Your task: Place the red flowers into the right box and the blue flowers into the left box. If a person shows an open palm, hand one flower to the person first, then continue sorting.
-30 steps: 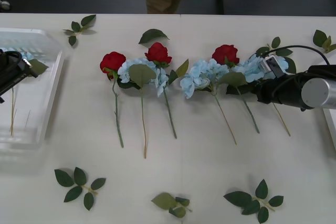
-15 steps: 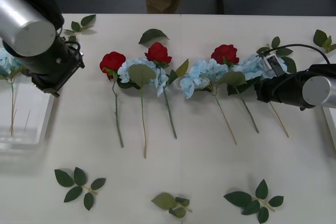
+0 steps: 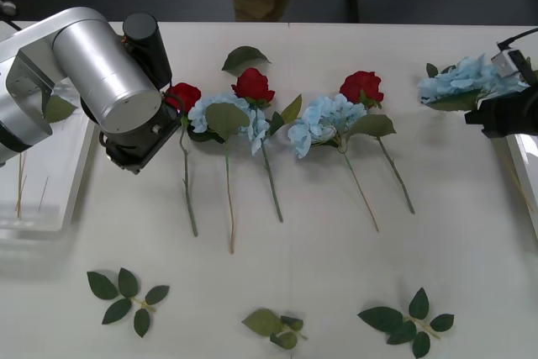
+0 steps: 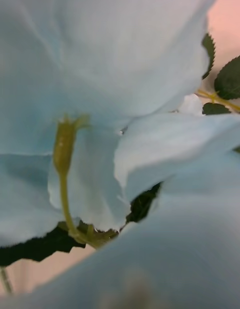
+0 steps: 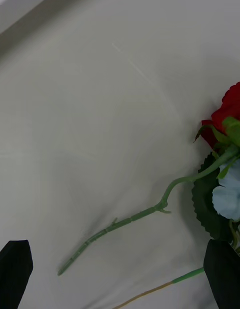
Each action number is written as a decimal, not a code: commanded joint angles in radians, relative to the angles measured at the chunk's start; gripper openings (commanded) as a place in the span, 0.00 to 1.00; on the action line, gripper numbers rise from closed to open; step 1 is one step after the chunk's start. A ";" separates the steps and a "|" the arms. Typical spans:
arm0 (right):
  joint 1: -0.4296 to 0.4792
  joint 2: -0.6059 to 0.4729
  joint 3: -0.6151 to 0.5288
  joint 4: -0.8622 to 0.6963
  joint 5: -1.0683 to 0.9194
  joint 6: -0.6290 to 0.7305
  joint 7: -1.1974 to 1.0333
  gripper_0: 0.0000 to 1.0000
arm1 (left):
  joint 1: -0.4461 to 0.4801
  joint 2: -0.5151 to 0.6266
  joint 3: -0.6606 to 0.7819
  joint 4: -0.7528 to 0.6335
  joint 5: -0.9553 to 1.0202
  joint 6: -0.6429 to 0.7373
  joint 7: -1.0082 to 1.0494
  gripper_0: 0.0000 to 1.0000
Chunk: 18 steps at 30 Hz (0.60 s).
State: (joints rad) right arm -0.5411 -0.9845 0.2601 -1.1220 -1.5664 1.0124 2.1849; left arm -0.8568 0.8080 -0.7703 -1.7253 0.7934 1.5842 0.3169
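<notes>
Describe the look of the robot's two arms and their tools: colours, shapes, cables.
The left arm is built of fat silver-grey cylinders with black joint housings. Its tool ends in two black fingers. The right arm ends in a black wrist section carrying a small light-coloured block, with a thin black cable arching above it.

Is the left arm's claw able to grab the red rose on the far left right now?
Probably yes. The left claw is open above the leftmost red rose's stem, with nothing between. A blue flower beside the head might get bumped.
</notes>
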 commanded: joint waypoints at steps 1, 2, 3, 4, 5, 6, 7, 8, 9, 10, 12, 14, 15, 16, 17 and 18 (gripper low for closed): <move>-0.026 -0.063 -0.124 -0.029 -0.158 0.121 0.026 0.00 | -0.034 -0.038 -0.006 -0.017 -0.011 0.005 0.048 1.00; -0.026 -0.063 -0.143 -0.029 -0.225 0.152 0.027 0.00 | -0.034 -0.040 -0.006 -0.017 -0.011 0.006 0.051 1.00; -0.026 -0.062 -0.150 -0.029 -0.259 0.161 0.027 0.00 | -0.034 -0.040 -0.006 -0.017 -0.011 0.006 0.053 1.00; -0.026 -0.057 -0.157 -0.029 -0.337 0.176 0.030 0.00 | -0.034 -0.041 -0.006 -0.017 -0.008 0.008 0.054 1.00; -0.026 -0.054 -0.160 -0.029 -0.422 0.183 0.035 0.00 | -0.034 -0.040 -0.006 -0.017 -0.008 0.008 0.056 1.00; -0.026 -0.045 -0.159 -0.030 -0.494 0.187 0.056 0.00 | -0.034 -0.041 -0.006 -0.017 -0.007 0.008 0.056 1.00; -0.026 -0.039 -0.160 -0.030 -0.529 0.189 0.078 0.00 | -0.034 -0.043 -0.006 -0.017 -0.008 0.008 0.056 1.00; -0.026 -0.022 -0.160 -0.029 -0.607 0.190 0.113 0.00 | -0.034 -0.046 -0.006 -0.017 -0.008 0.011 0.057 1.00; -0.028 -0.003 -0.160 -0.029 -0.666 0.196 0.139 0.00 | -0.034 -0.050 -0.006 -0.017 -0.008 0.016 0.061 1.00; -0.026 0.020 -0.165 -0.030 -0.710 0.203 0.168 0.00 | -0.034 -0.056 -0.006 -0.017 -0.010 0.019 0.064 1.00; -0.026 0.056 -0.173 -0.030 -0.765 0.216 0.207 0.00 | -0.033 -0.067 -0.006 -0.017 -0.010 0.023 0.067 1.00; -0.026 0.095 -0.176 -0.030 -0.811 0.232 0.233 0.00 | -0.033 -0.079 -0.006 -0.014 -0.010 0.028 0.074 1.00; -0.028 0.119 -0.177 -0.030 -0.833 0.244 0.251 0.00 | -0.031 -0.086 -0.006 -0.013 -0.010 0.031 0.080 1.00; -0.030 0.147 -0.179 -0.035 -0.848 0.253 0.274 0.00 | -0.028 -0.093 -0.006 -0.011 -0.011 0.033 0.085 1.00; -0.031 0.161 -0.179 -0.038 -0.853 0.256 0.285 0.00 | -0.027 -0.095 -0.006 -0.011 -0.013 0.033 0.087 1.00; -0.036 0.188 -0.179 -0.050 -0.859 0.267 0.297 0.00 | -0.022 -0.102 -0.006 -0.011 -0.016 0.034 0.091 1.00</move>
State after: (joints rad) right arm -0.5412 -0.8702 0.1110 -1.1267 -2.3957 1.2565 2.4163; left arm -0.8568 0.7382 -0.7705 -1.7248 0.7925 1.6050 0.3568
